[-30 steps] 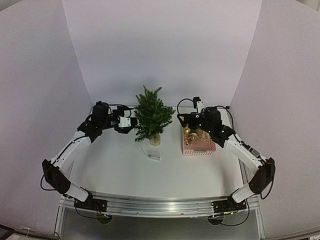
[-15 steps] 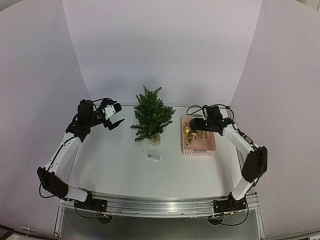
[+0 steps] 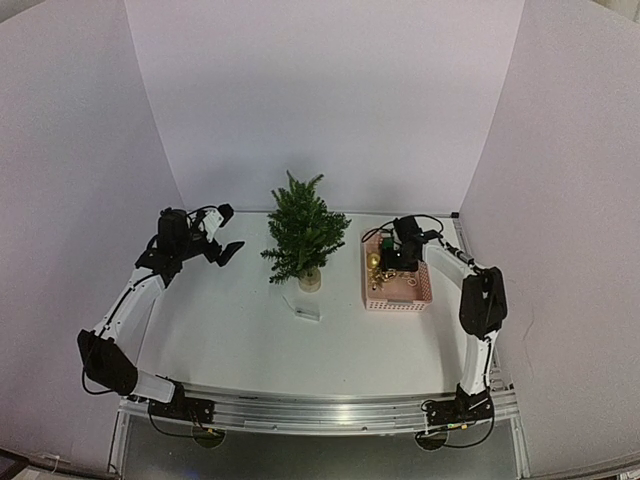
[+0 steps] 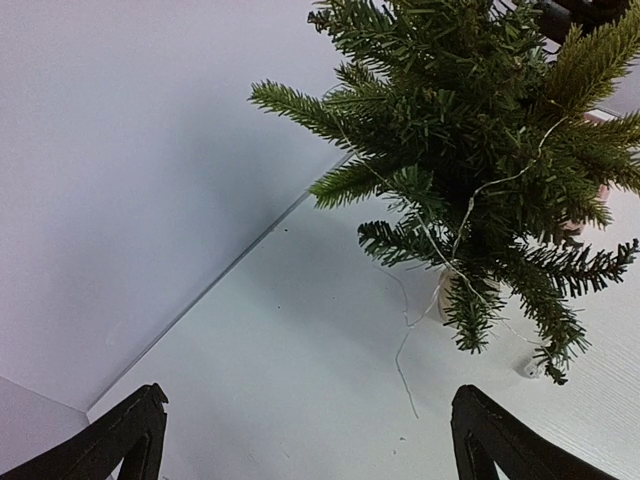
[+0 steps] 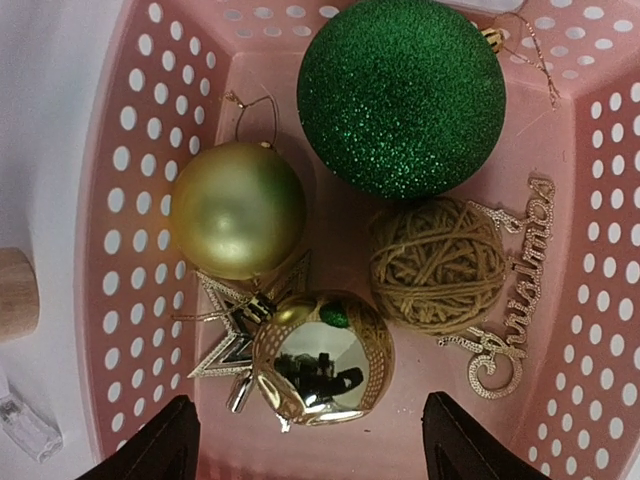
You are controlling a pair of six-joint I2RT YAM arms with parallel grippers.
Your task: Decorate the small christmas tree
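The small christmas tree (image 3: 303, 235) stands in a pale pot (image 3: 310, 280) at the table's middle back; a thin white light wire (image 4: 463, 215) hangs through its branches (image 4: 470, 150). My left gripper (image 3: 228, 232) is open and empty, left of the tree and apart from it (image 4: 310, 440). My right gripper (image 3: 392, 260) is open and empty above the pink basket (image 3: 420, 297), its jaws on either side of a shiny gold ball (image 5: 322, 358) (image 5: 310, 445). In the basket (image 5: 120, 250) lie a green glitter ball (image 5: 400, 95), a matte gold ball (image 5: 235, 208), a twine ball (image 5: 437, 265), a gold star (image 5: 225, 345) and a gold "Christmas" word (image 5: 515, 290).
A small clear box (image 3: 307, 312) on the wire's end lies on the table in front of the tree; it also shows in the right wrist view (image 5: 30, 425). White walls close the table at the back and on both sides.
My left gripper has drawn back leftward from the tree's side. My right arm has folded in and its gripper has come to point down over the basket.
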